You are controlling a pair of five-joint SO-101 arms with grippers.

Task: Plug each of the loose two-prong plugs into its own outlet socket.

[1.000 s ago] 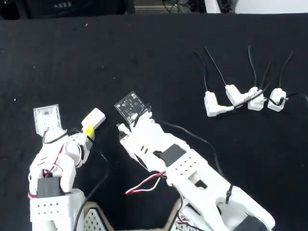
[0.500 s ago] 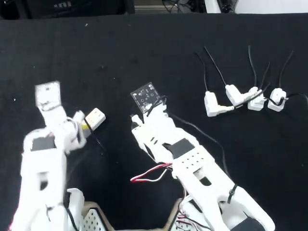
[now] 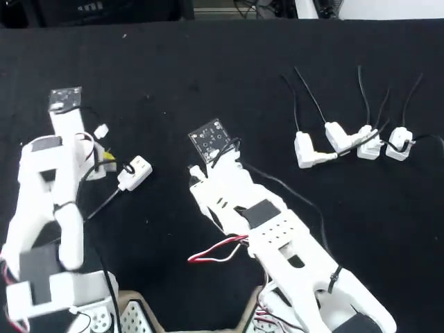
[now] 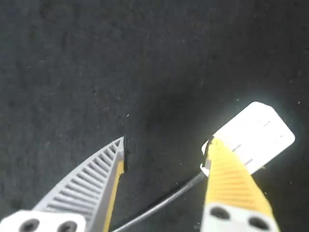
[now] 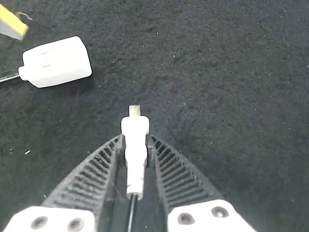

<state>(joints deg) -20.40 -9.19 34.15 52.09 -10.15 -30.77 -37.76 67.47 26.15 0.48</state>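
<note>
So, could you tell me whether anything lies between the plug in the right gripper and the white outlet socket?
Nothing visible does: only bare black cloth separates the plug, clamped in the right gripper, from the outlet socket. The open left gripper sits at the socket's far side, off that path.

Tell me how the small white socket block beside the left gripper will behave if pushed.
The small white socket block lies flat and boxy, so it will probably slide on the black cloth rather than roll or tip. Its thin black cord curves loosely, so it is likely floppy and may swivel the light-looking block.
</note>
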